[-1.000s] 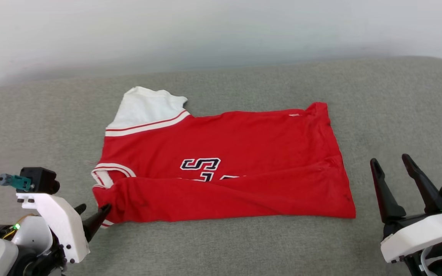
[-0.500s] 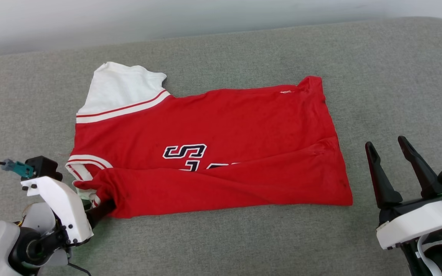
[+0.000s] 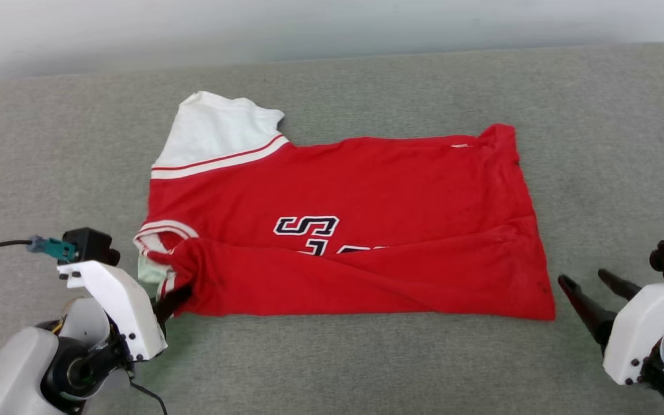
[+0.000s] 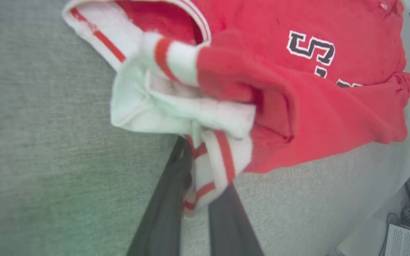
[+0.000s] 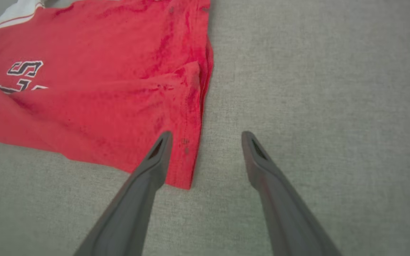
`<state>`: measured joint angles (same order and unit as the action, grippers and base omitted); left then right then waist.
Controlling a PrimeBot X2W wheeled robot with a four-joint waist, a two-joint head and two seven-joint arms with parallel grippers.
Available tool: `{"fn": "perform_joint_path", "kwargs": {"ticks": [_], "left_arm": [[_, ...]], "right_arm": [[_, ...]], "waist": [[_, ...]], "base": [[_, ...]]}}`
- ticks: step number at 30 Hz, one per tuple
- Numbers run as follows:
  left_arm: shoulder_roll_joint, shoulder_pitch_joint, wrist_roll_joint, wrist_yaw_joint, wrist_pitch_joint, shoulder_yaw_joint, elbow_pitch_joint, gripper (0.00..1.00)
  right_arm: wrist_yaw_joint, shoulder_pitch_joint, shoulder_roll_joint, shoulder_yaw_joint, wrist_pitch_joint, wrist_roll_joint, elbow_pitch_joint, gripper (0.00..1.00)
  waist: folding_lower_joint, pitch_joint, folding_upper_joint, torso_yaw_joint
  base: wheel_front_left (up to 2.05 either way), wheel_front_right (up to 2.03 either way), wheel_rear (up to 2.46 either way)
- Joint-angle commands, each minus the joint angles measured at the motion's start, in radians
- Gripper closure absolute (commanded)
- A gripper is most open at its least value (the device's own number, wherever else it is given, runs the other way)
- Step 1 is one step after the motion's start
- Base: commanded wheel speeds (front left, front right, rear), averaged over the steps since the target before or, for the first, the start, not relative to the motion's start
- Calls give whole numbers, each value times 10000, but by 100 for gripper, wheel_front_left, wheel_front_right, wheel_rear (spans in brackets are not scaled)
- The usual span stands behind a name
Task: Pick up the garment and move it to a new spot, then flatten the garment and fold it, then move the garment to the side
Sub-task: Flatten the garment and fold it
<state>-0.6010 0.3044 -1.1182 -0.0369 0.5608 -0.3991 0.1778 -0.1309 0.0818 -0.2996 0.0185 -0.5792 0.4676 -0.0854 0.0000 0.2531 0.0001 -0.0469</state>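
Now, in the head view, the left tool (image 3: 177, 295), newly clamped, is holding the shirt (image 3: 366, 253) by its striped cuff (image 3: 166, 286) low over the cushion (image 3: 366, 363). Its wrist view is showing trim pinched between its fingers (image 4: 162, 213). The right tool (image 5: 206, 137), spread open, is dropping toward the hem corner (image 5: 187, 176), likely readying a two-handed move.

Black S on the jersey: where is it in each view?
Head view: S at centre, on the garment.
Left wrist view: S upper right.
Right wrist view: S near left edge, upper part.
Shared landmark: the red fold beside it, hiding part of the next lettering row.
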Motion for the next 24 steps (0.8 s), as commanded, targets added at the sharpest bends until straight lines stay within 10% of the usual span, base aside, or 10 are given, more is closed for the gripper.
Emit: {"fn": "perform_joint_path", "kwargs": {"ticks": [1, 16, 19, 24], "left_arm": [[-136, -27, 141, -91, -119, 76, -276, 100], [-212, 131, 673, -636, -185, -71, -2000, 100], [-211, 8, 656, -700, -188, -90, -1998, 100], [-256, -254, 609, -720, -284, -52, -1971, 100]], "right_arm": [[5, 229, -205, -49, -769, 265, 80, 0], [5, 1474, -44, -930, -3511, 954, 1987, 0], [2, 1486, 69, -1152, -3563, 1182, 2314, 100], [2, 1591, -199, -1147, -3179, 1294, 2126, 100]], "waist": [[0, 49, -1, 201], [0, 874, -1, 917], [0, 842, -1, 922], [0, 485, -1, 814]], "base": [[0, 0, 0], [0, 0, 0], [0, 0, 0], [0, 0, 0]]}}
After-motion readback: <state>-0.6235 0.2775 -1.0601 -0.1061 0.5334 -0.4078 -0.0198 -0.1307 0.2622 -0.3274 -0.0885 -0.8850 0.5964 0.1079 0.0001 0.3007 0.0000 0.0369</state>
